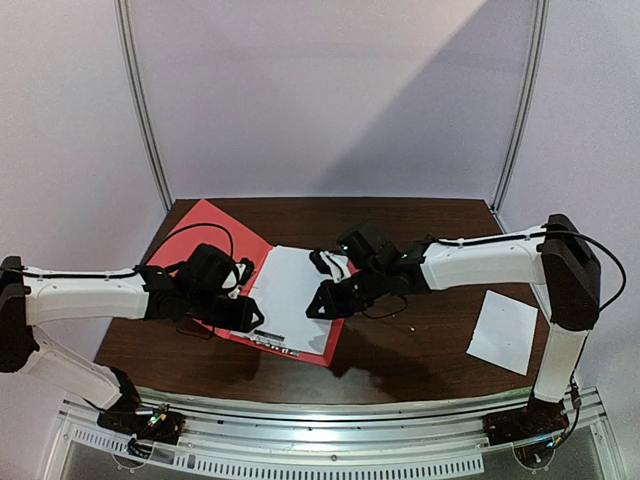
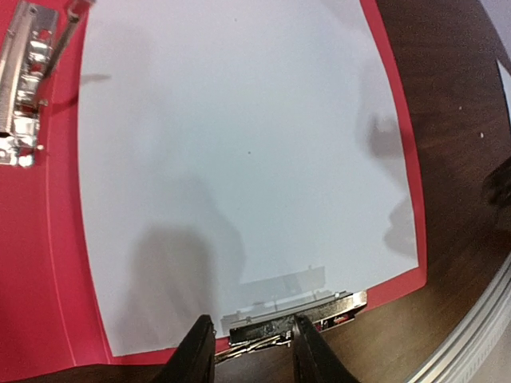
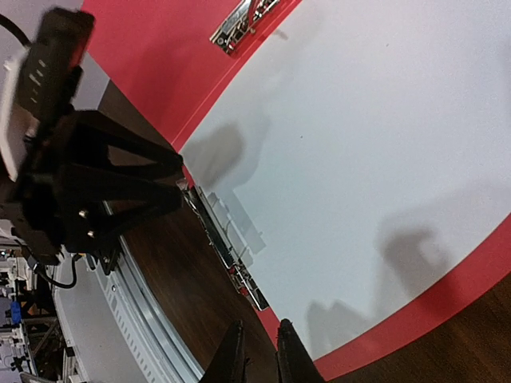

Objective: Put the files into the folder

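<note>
Red card spread flat on the dark table (image 1: 420,345) is the folder (image 1: 195,235), lying open with the large sheet (image 1: 290,290) squared up on its right half. The small sheet (image 1: 503,331) lies on bare wood off to the right, well apart from the folder.

The step in hand looks like fastening. The left gripper (image 2: 253,329) sits at the folder's near edge, its fingers parted with the metal clip (image 2: 319,307) lying between them, right at the bottom edge of the large sheet. Whether the pads already press on the metal I cannot tell. A second clip (image 2: 20,96) lies further up on the bare left half, untouched. The right gripper (image 3: 260,323) hovers over the near right corner of the folder, its fingers drawn almost together with nothing between them.

The next move, as I judge it, calls for a careful squeeze or lift on the clip so the paper seats beneath it without creasing or sliding. After that the right arm has the longer job — reaching out for the small sheet and bringing it onto the folder.
</note>
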